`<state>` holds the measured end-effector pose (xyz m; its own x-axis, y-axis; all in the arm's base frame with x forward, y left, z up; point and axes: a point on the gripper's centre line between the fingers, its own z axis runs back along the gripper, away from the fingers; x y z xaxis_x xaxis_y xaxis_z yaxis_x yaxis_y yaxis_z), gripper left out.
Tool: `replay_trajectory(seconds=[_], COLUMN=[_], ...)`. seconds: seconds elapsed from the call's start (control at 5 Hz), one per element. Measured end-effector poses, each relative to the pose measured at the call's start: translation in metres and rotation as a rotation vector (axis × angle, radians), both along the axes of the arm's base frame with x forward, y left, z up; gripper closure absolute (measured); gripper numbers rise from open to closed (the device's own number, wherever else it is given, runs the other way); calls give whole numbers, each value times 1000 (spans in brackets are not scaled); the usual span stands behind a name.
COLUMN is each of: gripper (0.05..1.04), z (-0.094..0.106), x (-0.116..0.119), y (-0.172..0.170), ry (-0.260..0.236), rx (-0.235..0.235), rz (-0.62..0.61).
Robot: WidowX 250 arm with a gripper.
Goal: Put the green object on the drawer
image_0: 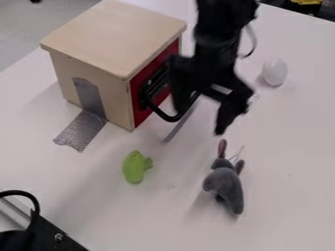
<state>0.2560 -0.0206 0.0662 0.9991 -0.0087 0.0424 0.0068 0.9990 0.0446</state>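
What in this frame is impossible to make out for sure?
Camera view:
- Red drawer front: partly hidden behind the hand.
- Wooden box: its far sides, turned away.
- Yellow thing: cut off by the top edge.
- Black equipment: cut off at the lower left.

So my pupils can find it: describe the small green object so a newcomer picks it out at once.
Find the pale wooden box with the red front. On the white table, toward the camera from it, lies a small lime-green object, unlike the grey plush toy.

white tabletop [294, 147] — soft shadows | grey floor [23, 29] — upper left | yellow object [306, 2] — top right
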Motion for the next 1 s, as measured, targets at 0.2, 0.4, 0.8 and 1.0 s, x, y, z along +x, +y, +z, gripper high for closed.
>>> replay_trajectory(seconds=[0.2, 0.4, 0.8, 1.0], gripper=[85, 85, 85, 85], z=[-20, -32, -38, -39], x=[-34, -54, -74, -69], y=[33, 53, 52, 38], ry=[-19, -6, -29, -52], rx=[18, 19, -20, -37], rz=[45, 82, 141, 141])
